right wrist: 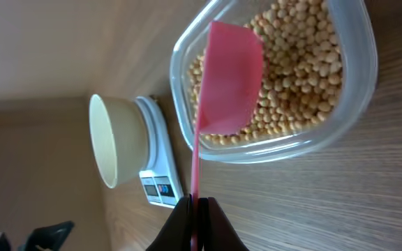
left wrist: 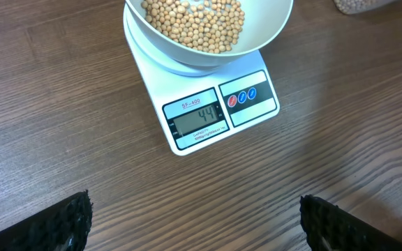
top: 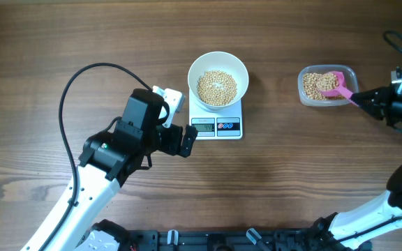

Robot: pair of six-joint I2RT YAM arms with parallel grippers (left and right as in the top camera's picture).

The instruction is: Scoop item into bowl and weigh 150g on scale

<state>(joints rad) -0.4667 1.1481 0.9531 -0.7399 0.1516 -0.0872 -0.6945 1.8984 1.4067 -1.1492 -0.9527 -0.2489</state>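
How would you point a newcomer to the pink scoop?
Start at the white scale mid-table and look right to the clear tub of beans. The scoop sits over those beans, its handle pinched by the right gripper; it is the only pink thing there.

Left wrist view's top edge cuts off much of the bowl (left wrist: 269,29)

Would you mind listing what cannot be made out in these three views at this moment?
Overhead: the digits on the scale are too small to read.
Right wrist: whether the pink scoop carries beans is hidden, since its back faces the camera above the clear tub.
Left wrist: the far rim of the bowl is cut off by the top edge.
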